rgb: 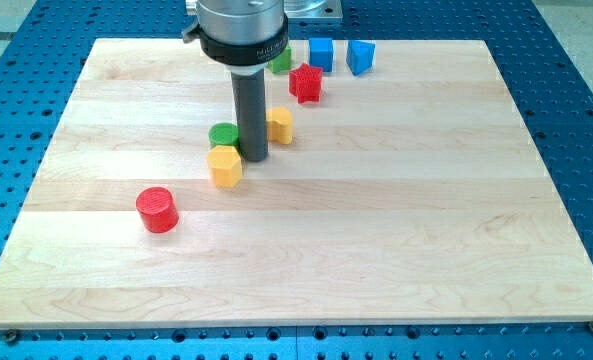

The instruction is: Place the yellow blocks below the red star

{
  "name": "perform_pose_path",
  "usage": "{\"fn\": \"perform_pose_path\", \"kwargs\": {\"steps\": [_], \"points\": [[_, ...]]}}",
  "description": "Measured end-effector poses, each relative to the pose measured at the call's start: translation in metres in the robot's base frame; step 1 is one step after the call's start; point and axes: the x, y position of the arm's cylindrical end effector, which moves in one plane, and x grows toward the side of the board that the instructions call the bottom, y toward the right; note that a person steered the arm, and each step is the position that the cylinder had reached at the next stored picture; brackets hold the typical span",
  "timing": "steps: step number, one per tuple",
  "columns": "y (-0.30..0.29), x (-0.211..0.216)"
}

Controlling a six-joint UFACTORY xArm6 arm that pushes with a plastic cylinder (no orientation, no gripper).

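The red star (305,83) sits near the view's top, right of centre-left. A yellow block (280,126) with rounded sides lies just below it and slightly left. A second yellow block, a hexagon (225,166), lies further down-left. My tip (253,157) stands between the two yellow blocks, just right of the yellow hexagon and the green cylinder (224,135), close to or touching both.
A red cylinder (158,210) lies at the lower left. A blue cube (321,53) and a blue block (360,56) sit at the top right of the star. A green block (281,61) peeks out beside the arm. The wooden board (426,220) ends in blue table all round.
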Motion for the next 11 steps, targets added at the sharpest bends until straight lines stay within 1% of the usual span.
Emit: {"fn": "perform_pose_path", "kwargs": {"steps": [1,3,4,5,6,7,8,10,11], "points": [[0.001,-0.031],[0.051,-0.027],[0.019,0.02],[0.001,0.054],[-0.043,0.103],[-0.085,0.079],[-0.072,0.052],[0.032,0.055],[0.018,0.069]]}}
